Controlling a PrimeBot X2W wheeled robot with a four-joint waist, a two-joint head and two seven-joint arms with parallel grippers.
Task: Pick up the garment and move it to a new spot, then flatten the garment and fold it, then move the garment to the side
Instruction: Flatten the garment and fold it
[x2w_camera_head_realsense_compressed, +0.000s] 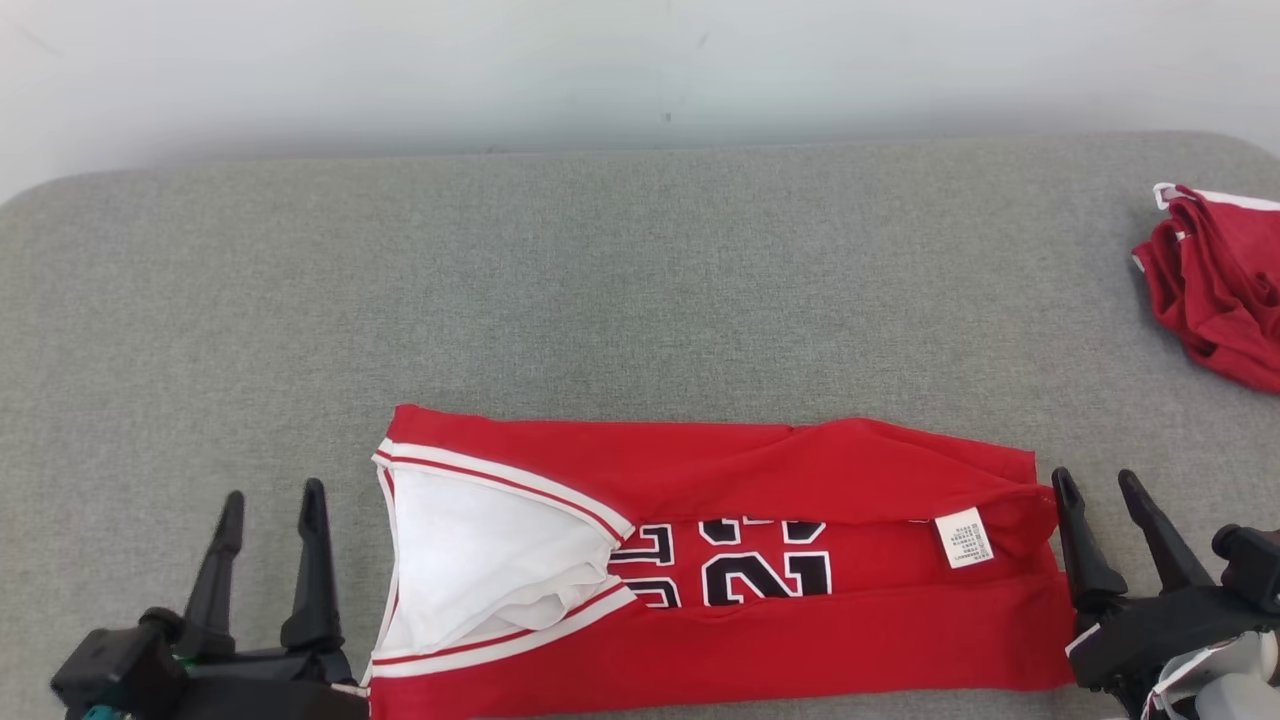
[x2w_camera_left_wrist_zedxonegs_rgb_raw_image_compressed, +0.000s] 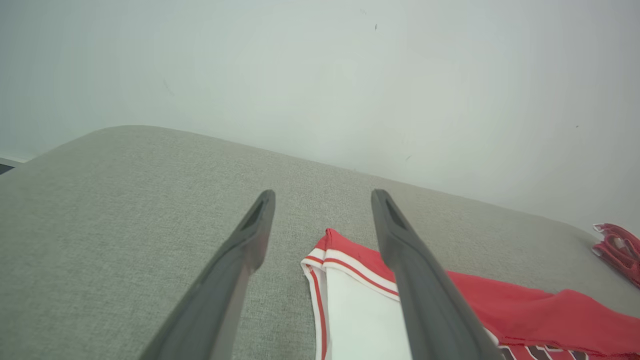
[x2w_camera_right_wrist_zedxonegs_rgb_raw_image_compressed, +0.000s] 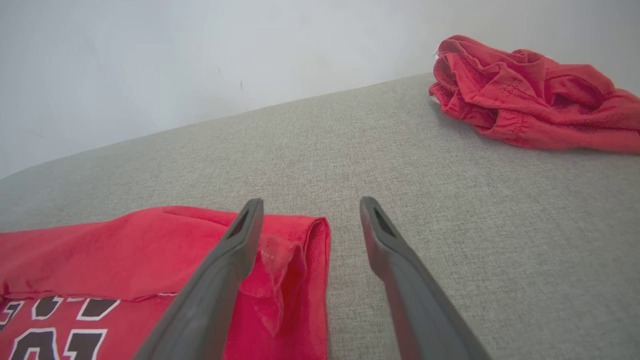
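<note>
Grey padded bench (x2w_camera_head_realsense_compressed: 640, 280), pale wall (x2w_camera_head_realsense_compressed: 640, 60) behind. Red jersey (x2w_camera_head_realsense_compressed: 720, 640) along near edge, long sides folded in. Left gripper (x2w_camera_head_realsense_compressed: 274, 490) and right gripper (x2w_camera_head_realsense_compressed: 1094, 474) just beside its two ends, jaws wide, holding nothing. Likely trouble: loose flap by the label (x2w_camera_head_realsense_compressed: 965, 537) slipping open when lifted; crumpled red cloth (x2w_camera_head_realsense_compressed: 1215, 290) at far right corner crowding a sideways move.

Head camera: high, facing forward and down onto grey surface (x2w_camera_head_realsense_compressed: 640, 280), wall (x2w_camera_head_realsense_compressed: 640, 60) beyond. Left wrist camera: low, close, sighting along left fingers (x2w_camera_left_wrist_zedxonegs_rgb_raw_image_compressed: 235, 285) over shirt (x2w_camera_left_wrist_zedxonegs_rgb_raw_image_compressed: 540, 310) collar end. Right wrist camera: low, along right fingers (x2w_camera_right_wrist_zedxonegs_rgb_raw_image_compressed: 215, 290) over hem end. All 3 share shirt, red heap (x2w_camera_right_wrist_zedxonegs_rgb_raw_image_compressed: 525, 100).
</note>
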